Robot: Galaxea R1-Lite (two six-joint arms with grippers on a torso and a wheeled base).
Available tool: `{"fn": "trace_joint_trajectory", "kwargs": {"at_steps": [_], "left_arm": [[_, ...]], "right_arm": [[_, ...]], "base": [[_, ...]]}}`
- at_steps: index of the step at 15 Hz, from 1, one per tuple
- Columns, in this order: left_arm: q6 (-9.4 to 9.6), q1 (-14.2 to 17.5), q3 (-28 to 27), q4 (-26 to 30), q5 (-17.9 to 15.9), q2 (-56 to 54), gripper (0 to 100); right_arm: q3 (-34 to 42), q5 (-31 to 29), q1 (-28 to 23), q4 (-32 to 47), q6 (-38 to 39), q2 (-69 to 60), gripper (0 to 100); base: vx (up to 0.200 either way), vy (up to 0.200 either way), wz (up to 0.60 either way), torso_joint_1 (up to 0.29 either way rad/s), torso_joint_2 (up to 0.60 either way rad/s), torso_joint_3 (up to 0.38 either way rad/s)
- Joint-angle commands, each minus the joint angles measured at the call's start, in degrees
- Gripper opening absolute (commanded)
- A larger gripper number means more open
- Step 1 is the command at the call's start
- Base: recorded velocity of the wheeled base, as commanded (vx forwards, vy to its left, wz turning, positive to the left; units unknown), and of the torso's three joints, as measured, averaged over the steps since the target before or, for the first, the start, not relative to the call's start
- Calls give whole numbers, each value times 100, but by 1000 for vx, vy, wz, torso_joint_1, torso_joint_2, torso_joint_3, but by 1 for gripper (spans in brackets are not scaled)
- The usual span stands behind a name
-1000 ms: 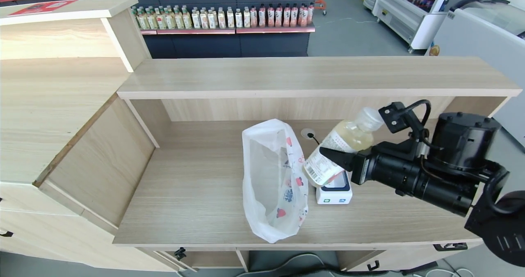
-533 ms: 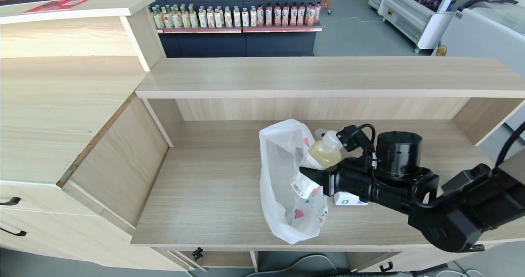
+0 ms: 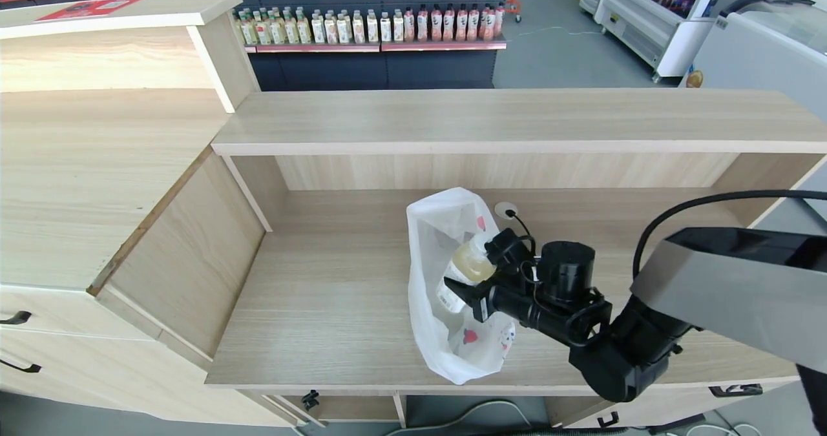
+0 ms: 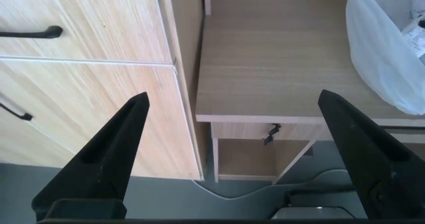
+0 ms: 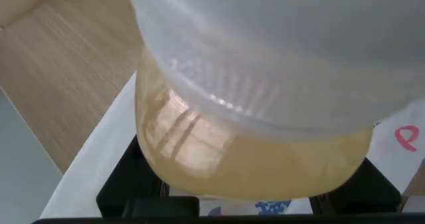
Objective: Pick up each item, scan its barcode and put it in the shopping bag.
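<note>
No legible text, label on bottle [image 3: 468, 268] apparently too small

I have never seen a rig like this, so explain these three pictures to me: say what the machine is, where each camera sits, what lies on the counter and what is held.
This is a two-armed robot at a shop checkout. The wide picture comes from a camera on its head, looking down at the wooden counter. The other two come from cameras on its wrists. On the counter stands an open white shopping bag. The right hand is shut on a bottle of pale yellow drink and holds it tilted in the bag's mouth. The right wrist picture shows that bottle very close up. The left hand is open and holds nothing. Its camera looks at the counter's front edge and the drawers beside it.
</note>
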Motion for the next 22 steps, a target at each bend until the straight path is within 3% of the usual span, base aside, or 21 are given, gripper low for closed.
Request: {"fn": "trace_joint_trajectory", "kwargs": {"at_steps": [1, 4, 6, 7, 9, 10, 12, 14, 17, 20, 22], "left_arm": [[-1, -5, 1, -1, 2, -2, 100], [-1, -5, 1, -1, 2, -2, 100], [-1, -5, 1, -1, 2, -2, 100], [-1, 4, 1, -1, 2, -2, 100], [-1, 4, 1, -1, 2, -2, 100], [-1, 4, 1, -1, 2, -2, 100], [-1, -5, 1, -1, 2, -2, 100], [-1, 4, 1, -1, 2, -2, 100], [-1, 4, 1, -1, 2, -2, 100], [-1, 4, 1, -1, 2, -2, 100], [-1, -5, 1, -1, 2, -2, 100]], "right_arm": [[-675, 14, 35, -136, -380, 941, 0], [-1527, -4, 184, -83, -538, 1522, 0], [-1589, -12, 281, -110, -564, 1662, 0], [-1589, -12, 281, -118, -564, 1671, 100], [-1431, 5, 281, -22, -380, 1372, 100], [-1246, 23, 281, 207, 95, 977, 100], [-1009, 40, 237, 1094, 1325, -52, 100], [-939, 75, -18, 1894, 1844, -746, 100], [-587, 242, -449, 2193, 1967, -1379, 100], [274, 234, -1090, 2369, 1941, -2477, 100], [573, 225, -1539, 3072, 1826, -3277, 100]], "base": [[0, 0, 0, 0, 0, 0], [0, 0, 0, 0, 0, 0], [0, 0, 0, 0, 0, 0], [0, 0, 0, 0, 0, 0], [0, 0, 0, 0, 0, 0], [0, 0, 0, 0, 0, 0], [0, 0, 0, 0, 0, 0], [0, 0, 0, 0, 0, 0], [0, 0, 0, 0, 0, 0], [0, 0, 0, 0, 0, 0], [0, 0, 0, 0, 0, 0]]}}
